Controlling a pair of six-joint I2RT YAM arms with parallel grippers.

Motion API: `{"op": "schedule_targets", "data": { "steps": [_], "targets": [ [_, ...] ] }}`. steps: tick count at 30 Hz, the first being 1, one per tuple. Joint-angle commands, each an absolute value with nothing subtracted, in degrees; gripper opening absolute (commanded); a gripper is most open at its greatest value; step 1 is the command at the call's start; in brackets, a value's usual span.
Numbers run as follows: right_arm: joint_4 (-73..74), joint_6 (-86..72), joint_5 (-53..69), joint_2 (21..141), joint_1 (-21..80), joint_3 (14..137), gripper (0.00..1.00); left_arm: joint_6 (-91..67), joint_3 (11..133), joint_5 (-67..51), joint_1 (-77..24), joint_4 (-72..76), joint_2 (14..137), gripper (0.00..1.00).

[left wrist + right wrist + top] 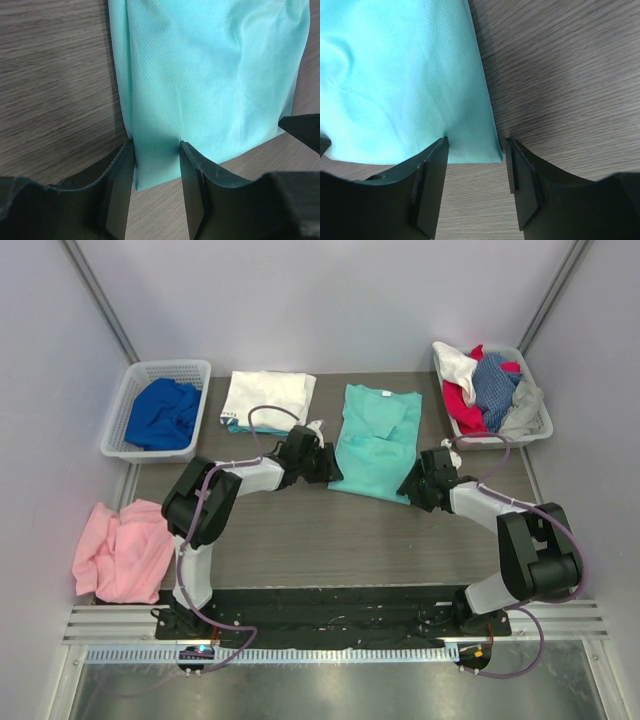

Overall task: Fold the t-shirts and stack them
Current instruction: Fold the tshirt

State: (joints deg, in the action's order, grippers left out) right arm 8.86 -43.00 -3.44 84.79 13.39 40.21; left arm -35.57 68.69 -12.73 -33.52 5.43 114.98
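A mint-green t-shirt (375,440) lies flat on the table, folded into a long strip with its collar at the far end. My left gripper (325,468) sits at its near left corner and my right gripper (412,485) at its near right corner. In the left wrist view the gripper (157,150) has its jaws apart on either side of the corner of the green fabric (210,75). The right gripper (477,145) likewise straddles the other corner of the tee (395,75), jaws apart. A folded white t-shirt (268,398) lies to the left.
A white basket (125,405) at the back left holds a royal blue tee (162,413). Another basket (535,390) at the back right holds red, white, blue and grey tees. A pink cloth (120,550) lies crumpled at the table's left edge.
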Motion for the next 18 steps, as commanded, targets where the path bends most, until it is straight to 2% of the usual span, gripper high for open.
{"op": "schedule_targets", "data": {
  "steps": [1, 4, 6, 7, 9, 10, 11, 13, 18],
  "targets": [
    [8.09, -43.51, -2.55, 85.78, 13.62, 39.55, 0.55, -35.42, 65.22, -13.62, -34.1, 2.28, 114.79, 0.46],
    [7.39, -43.77, -1.5, 86.66, 13.62, 39.29, 0.49, -35.59, 64.43, -13.71, -34.01, 2.29, 114.08, 0.45],
    [6.68, -44.03, -0.88, 86.92, 13.62, 39.11, 0.43, -35.68, 63.81, -13.8, -34.19, 2.37, 113.47, 0.4],
    [6.68, -44.12, -0.79, 87.1, 13.62, 39.11, 0.34, -35.68, 63.55, -13.8, -34.19, 2.37, 113.29, 0.37],
    [6.59, -44.03, -0.7, 87.27, 13.62, 39.37, 0.2, -35.77, 62.85, -13.89, -34.36, 2.37, 112.94, 0.24],
    [6.59, -44.12, -0.7, 87.19, 13.62, 39.29, 0.09, -35.86, 62.58, -13.71, -34.37, 2.37, 112.5, 0.18],
    [6.68, -44.03, -0.79, 87.01, 13.62, 39.2, 0.04, -36.03, 62.4, -13.8, -34.45, 2.37, 112.15, 0.06],
    [7.29, -43.95, -0.7, 86.57, 13.62, 39.37, 0.01, -36.12, 61.44, -13.54, -34.54, 2.37, 111.1, 0.0],
    [11.5, -42.72, 2.1, 83.33, 13.62, 40.34, 0.01, -37.09, 58.01, -12.22, -34.89, 0.97, 106.18, 0.0]
  ]
}}
